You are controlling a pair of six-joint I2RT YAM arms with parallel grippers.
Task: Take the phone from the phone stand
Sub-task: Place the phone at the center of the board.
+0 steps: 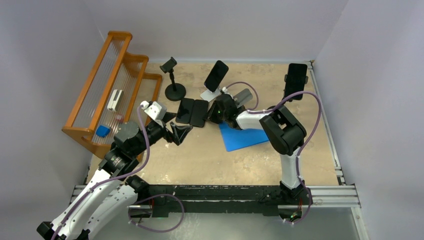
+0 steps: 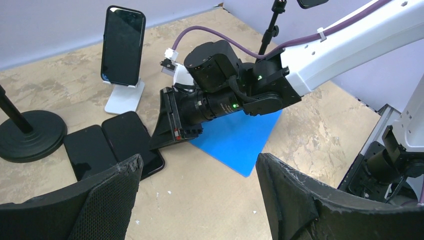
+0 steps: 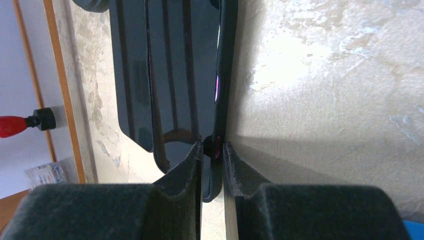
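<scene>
A black phone (image 1: 216, 75) leans upright in a white stand (image 1: 208, 93) at the back middle; it also shows in the left wrist view (image 2: 123, 45). Another black phone (image 1: 296, 79) sits clamped on a stand at the back right. Two black phones lie flat side by side on the table (image 1: 192, 111). My right gripper (image 1: 209, 115) is shut on the right edge of the right-hand flat phone (image 3: 185, 65), its fingertips (image 3: 196, 152) pinching that edge low at the table. My left gripper (image 1: 181, 131) is open and empty, just in front of the flat phones (image 2: 131, 140).
An empty black round-based stand (image 1: 173, 82) stands at the back left. A blue sheet (image 1: 245, 137) lies under the right arm. A wooden rack (image 1: 112, 85) lines the left side. The table's right rail (image 1: 327, 130) is close to the right arm.
</scene>
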